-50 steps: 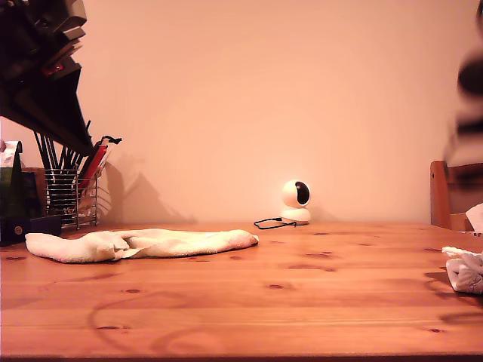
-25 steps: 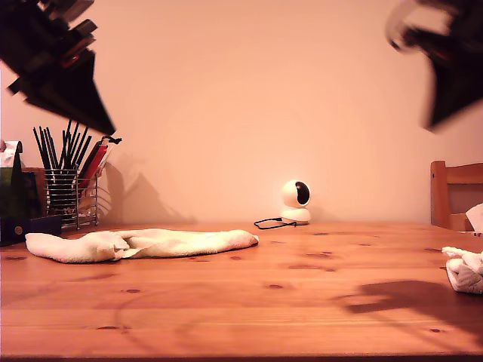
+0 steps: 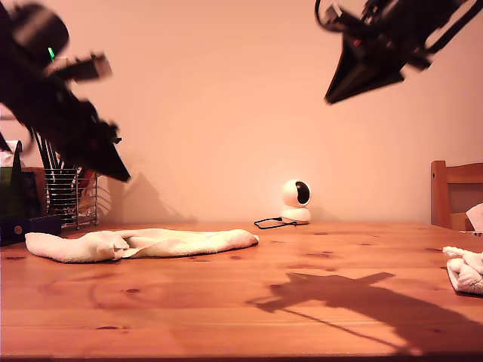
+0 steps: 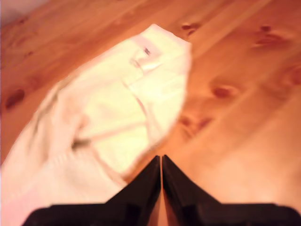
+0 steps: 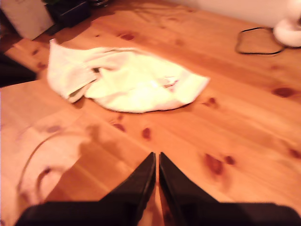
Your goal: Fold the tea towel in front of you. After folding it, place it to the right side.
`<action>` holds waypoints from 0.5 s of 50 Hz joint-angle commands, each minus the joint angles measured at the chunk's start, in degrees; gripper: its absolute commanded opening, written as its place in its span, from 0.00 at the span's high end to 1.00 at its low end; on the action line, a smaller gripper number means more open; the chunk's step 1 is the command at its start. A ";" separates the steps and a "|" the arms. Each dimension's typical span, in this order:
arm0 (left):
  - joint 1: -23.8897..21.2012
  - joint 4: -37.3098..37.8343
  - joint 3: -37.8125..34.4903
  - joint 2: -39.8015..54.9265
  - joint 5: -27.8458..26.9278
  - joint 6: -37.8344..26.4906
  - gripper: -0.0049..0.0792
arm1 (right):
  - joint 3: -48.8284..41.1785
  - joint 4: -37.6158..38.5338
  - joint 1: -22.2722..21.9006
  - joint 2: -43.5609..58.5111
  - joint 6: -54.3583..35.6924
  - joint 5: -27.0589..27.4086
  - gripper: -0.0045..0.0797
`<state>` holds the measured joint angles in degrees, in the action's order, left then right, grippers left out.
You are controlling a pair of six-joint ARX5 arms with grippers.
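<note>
Knotty pine surface (image 3: 317, 302) before a plain pale wall.
Crumpled cream tea towel (image 3: 143, 243) lies toward the exterior view's left; my first tool (image 4: 162, 162) and second tool (image 5: 156, 160) hover above, jaws closed, empty.

Two dark, blurred arms in shot, each ending in a tapering black wedge.

My first gripper (image 4: 161, 162), matte black plastic, narrows to two slim pointed fingers (image 4: 146, 181). My second gripper (image 5: 156, 159) looks the same. In the exterior view's upper left, one arm shows a small green light (image 3: 50, 53); upper right, a looping dark cable (image 3: 326, 16).
</note>
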<state>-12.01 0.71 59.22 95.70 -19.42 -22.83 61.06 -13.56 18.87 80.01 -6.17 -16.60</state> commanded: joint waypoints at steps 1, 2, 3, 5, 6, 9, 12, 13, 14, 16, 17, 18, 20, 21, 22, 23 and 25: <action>-0.26 -3.26 -0.70 2.19 -0.42 -4.13 0.90 | -0.61 0.44 0.26 1.42 -0.33 -1.14 0.96; -0.26 -3.89 -0.70 2.75 0.00 -6.69 0.87 | -0.61 0.46 0.26 1.75 -0.31 -1.46 0.96; -0.24 -4.52 -0.68 3.34 0.70 -7.43 0.84 | -0.61 0.44 0.31 1.97 -0.31 -1.70 0.96; -0.24 -5.66 -0.57 4.48 2.32 -9.09 0.76 | -0.61 0.22 0.35 2.34 -0.31 -2.19 0.96; -0.13 -6.03 -0.44 4.98 2.99 -9.16 0.72 | -0.61 0.15 0.37 2.54 -0.31 -2.38 0.96; 0.79 -6.38 0.20 5.97 4.94 -8.76 0.60 | -0.61 -0.42 0.35 2.84 -0.33 -2.60 0.96; 1.70 -6.32 0.83 6.64 5.84 -4.55 0.52 | -0.61 -0.66 0.44 3.04 -0.33 -2.69 0.96; 1.97 -6.27 1.01 6.82 6.05 -3.87 0.51 | -0.61 -0.70 0.52 3.10 -0.33 -2.78 0.96; 2.14 -6.29 1.09 6.84 6.25 -2.64 0.51 | -0.61 -0.76 0.59 3.10 -0.33 -2.80 0.96; 2.49 -6.34 1.16 6.86 6.64 -1.46 0.51 | -0.61 -0.76 0.63 3.10 -0.35 -2.95 0.96; 2.64 -6.36 1.16 6.95 6.67 -0.96 0.51 | -0.61 -0.70 0.63 3.10 -0.35 -3.08 0.96; 2.84 -6.40 1.16 7.04 6.71 -0.66 0.51 | -0.61 -0.63 0.63 3.10 -0.35 -3.15 0.96; 3.13 -6.40 1.16 7.26 6.64 -0.09 0.51 | -0.61 -0.50 0.66 3.10 -0.35 -3.50 0.96; 3.21 -6.47 1.20 7.56 6.67 0.02 0.51 | -0.61 -0.44 0.66 3.10 -0.33 -3.82 0.96; 3.30 -6.58 1.27 7.91 6.67 0.55 0.51 | -0.61 -0.35 0.66 3.10 -0.33 -4.07 0.96; 3.39 -6.67 1.31 8.28 6.64 0.83 0.51 | -0.61 -0.26 0.66 3.10 -0.35 -4.24 0.96; 3.50 -6.69 1.49 9.20 6.64 1.70 0.51 | -0.61 -0.11 0.68 3.10 -0.35 -4.48 0.96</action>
<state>-8.27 -5.19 59.61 102.32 -12.69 -22.50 61.06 -14.35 18.94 82.85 -6.28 -20.64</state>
